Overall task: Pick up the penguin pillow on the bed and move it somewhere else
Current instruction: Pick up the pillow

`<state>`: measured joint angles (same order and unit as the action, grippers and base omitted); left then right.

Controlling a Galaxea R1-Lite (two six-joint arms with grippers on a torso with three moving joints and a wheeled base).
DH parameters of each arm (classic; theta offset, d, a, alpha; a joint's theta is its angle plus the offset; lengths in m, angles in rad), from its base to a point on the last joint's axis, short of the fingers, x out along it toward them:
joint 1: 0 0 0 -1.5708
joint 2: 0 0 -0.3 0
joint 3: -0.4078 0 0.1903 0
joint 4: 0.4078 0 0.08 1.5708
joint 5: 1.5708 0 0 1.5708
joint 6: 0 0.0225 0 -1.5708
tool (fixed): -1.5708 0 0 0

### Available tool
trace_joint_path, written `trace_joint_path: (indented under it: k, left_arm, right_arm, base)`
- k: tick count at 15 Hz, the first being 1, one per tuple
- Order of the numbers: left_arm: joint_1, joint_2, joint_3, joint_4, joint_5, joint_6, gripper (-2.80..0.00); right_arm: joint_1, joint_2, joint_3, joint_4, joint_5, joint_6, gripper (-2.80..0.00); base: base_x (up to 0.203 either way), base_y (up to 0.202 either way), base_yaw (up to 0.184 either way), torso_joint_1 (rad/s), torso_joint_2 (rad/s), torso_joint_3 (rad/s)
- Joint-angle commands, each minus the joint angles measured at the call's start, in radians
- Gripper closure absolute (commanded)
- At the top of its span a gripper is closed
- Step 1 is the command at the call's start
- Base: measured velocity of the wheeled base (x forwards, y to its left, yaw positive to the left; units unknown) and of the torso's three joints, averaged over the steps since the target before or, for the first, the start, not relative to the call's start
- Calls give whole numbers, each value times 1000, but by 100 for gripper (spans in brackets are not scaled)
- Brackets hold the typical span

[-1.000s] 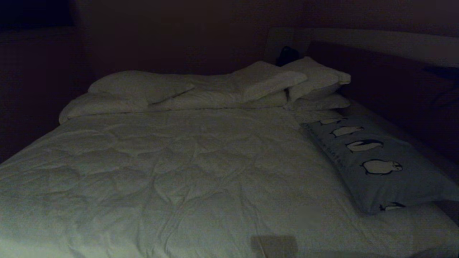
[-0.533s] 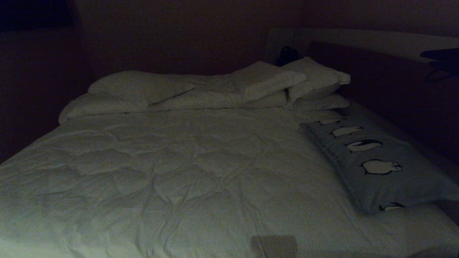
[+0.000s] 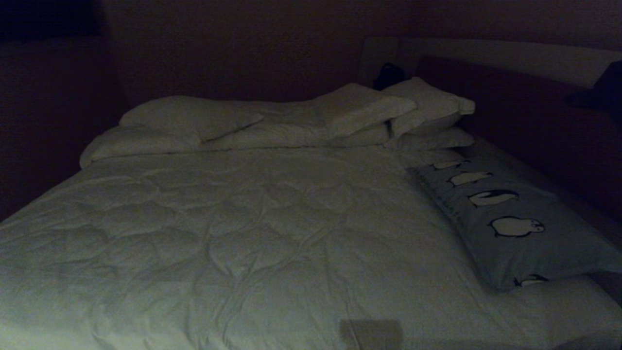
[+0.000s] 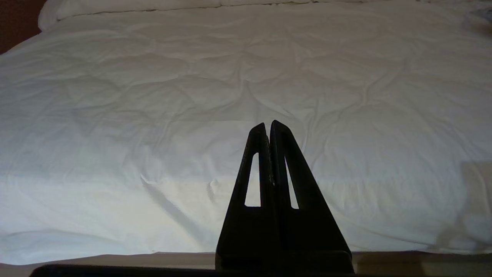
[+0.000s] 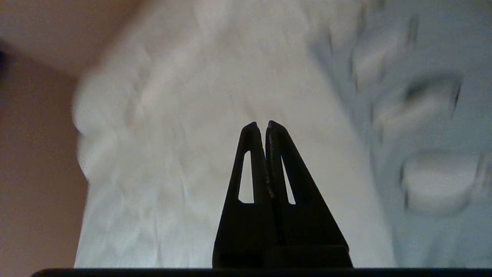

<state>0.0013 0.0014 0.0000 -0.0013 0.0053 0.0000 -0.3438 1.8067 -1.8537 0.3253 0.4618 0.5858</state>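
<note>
The penguin pillow is long and pale blue-grey with a row of black-and-white penguins. It lies flat along the right side of the bed, on the white quilted duvet. In the right wrist view it is a blurred shape off to one side of my right gripper. That gripper is shut and empty, up in the air over the duvet and clear of the pillow. My right arm is a dark shape at the head view's right edge. My left gripper is shut, empty and low by the bed's near edge.
Plain white pillows are stacked along the far side of the bed. A mostly dark bed frame runs along the right side behind the penguin pillow. A small dark object sits behind the pillows. The wrinkled duvet spreads wide to the left.
The dark shape of my right arm at the head view's right edge has shifted and now reaches higher. The penguin pillow and bedding lie as before.
</note>
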Motion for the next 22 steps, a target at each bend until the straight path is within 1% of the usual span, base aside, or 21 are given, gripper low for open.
trace_joint_path:
  k: [1,2,4,6,8,10,13,16,19,22]
  left_arm:
    - [0,0,0,0,1,0,0]
    - [0,0,0,0,1,0,0]
    - [0,0,0,0,1,0,0]
    - [0,0,0,0,1,0,0]
    - [0,0,0,0,1,0,0]
    - [0,0,0,0,1,0,0]
    - [0,0,0,0,1,0,0]
    - [0,0,0,0,1,0,0]
    - [0,0,0,0,1,0,0]
    - [0,0,0,0,1,0,0]
  right_arm:
    - [42,-13,-8,1084,-29,-23,0]
    - [68,-30,-7,1126,-23,-58,0]
    - [122,-61,-4,1219,-6,-159,0]
    - [168,-125,2,1240,56,-351,0]
    - [191,-221,43,1243,90,-527,0]
    - [198,-342,116,1244,94,-625,0]
    - [201,-552,242,1245,85,-720,0]
    - [201,-732,355,1245,52,-780,0]
    - [202,-894,434,1245,43,-799,0]
    - [210,-1081,562,1245,43,-800,0]
  base:
    - [0,0,0,0,0,0]
    - [0,0,0,0,0,0]
    - [0,0,0,0,0,0]
    - [0,0,0,0,0,0]
    - [0,0,0,0,0,0]
    - [0,0,0,0,0,0]
    - [0,0,0,0,0,0]
    - [0,0,0,0,0,0]
    - [0,0,0,0,0,0]
    - [0,0,0,0,0,0]
